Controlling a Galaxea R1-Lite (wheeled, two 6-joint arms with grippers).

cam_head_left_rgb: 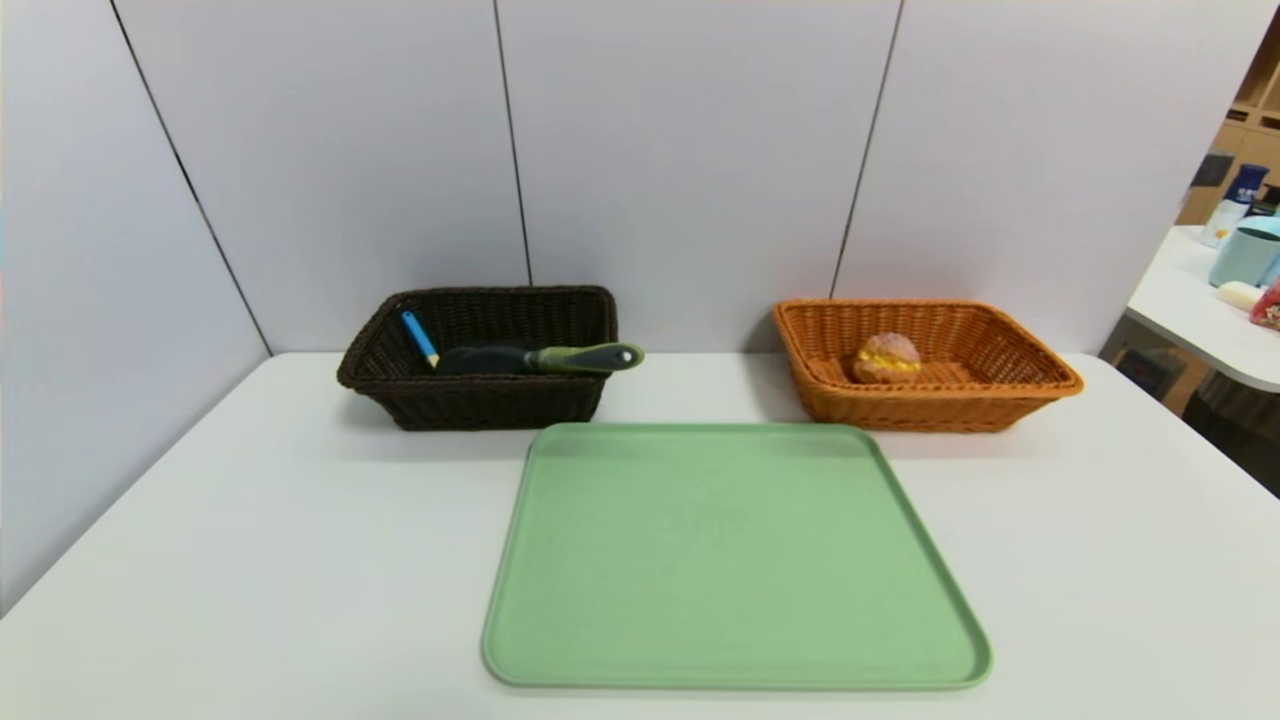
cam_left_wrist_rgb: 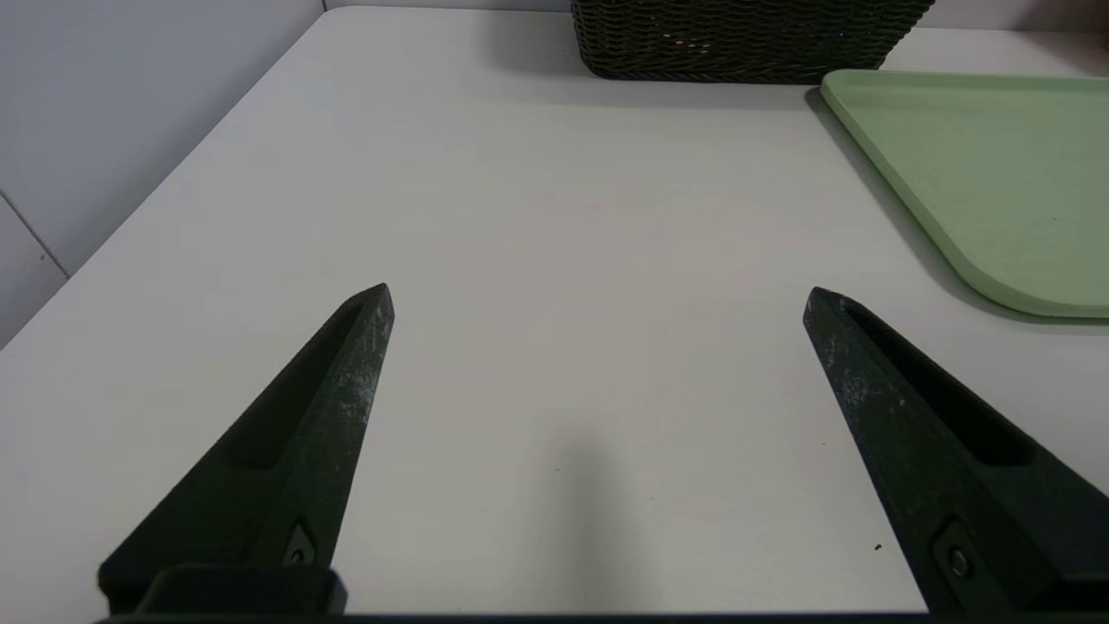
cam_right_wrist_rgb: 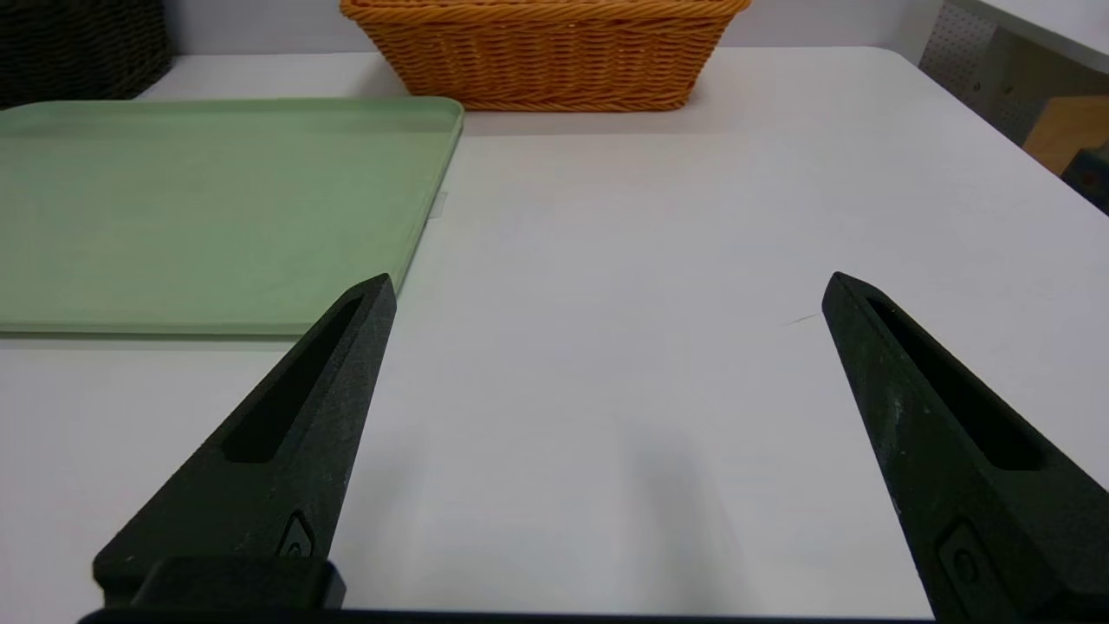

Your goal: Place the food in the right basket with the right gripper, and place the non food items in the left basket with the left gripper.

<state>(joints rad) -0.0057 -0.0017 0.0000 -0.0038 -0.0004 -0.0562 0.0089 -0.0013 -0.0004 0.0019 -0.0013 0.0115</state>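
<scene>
Cream bun (cam_head_left_rgb: 887, 358) in the orange wicker basket (cam_head_left_rgb: 930, 400); brush (cam_head_left_rgb: 560, 359) and blue-handled spoon (cam_head_left_rgb: 420, 338) in the dark one (cam_head_left_rgb: 490, 400)! Left pincer (cam_left_wrist_rgb: 598, 290), right pincer (cam_right_wrist_rgb: 611, 277) (both empty) hover over the table (cam_head_left_rgb: 300, 560), fingers apart.

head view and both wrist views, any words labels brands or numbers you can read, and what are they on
No text can be read for certain in any of the three views.
Bottle with a dark blue cap: markings on its side, too small to read.
Red item at the edge of the side table: pale markings, too small to read.
</scene>
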